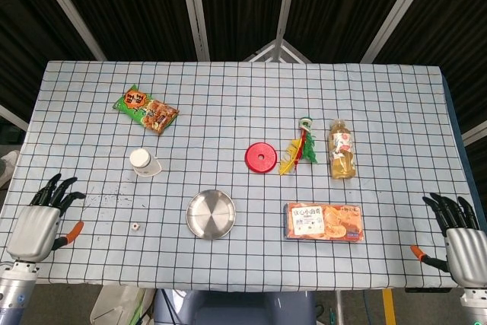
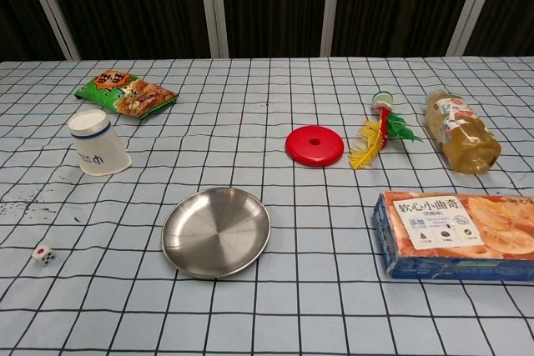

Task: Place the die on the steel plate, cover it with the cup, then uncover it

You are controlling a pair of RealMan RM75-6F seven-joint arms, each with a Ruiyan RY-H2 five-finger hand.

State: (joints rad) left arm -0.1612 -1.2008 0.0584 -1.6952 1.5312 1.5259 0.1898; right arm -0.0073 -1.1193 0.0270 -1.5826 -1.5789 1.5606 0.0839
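Note:
A small white die [image 1: 135, 226] [image 2: 43, 255] lies on the checked cloth, left of the round steel plate [image 1: 211, 214] [image 2: 216, 232]. A white paper cup [image 1: 143, 163] [image 2: 97, 144] stands upside down behind the die. My left hand [image 1: 40, 221] hovers at the table's front left corner, fingers spread and holding nothing, well left of the die. My right hand [image 1: 459, 232] sits at the front right corner, fingers apart and empty. Neither hand shows in the chest view.
A snack bag [image 1: 146, 109] lies at the back left. A red disc [image 1: 261, 157], a feathered toy [image 1: 299, 148] and a tea bottle [image 1: 342, 149] sit mid-right. An orange biscuit box [image 1: 323, 221] lies right of the plate.

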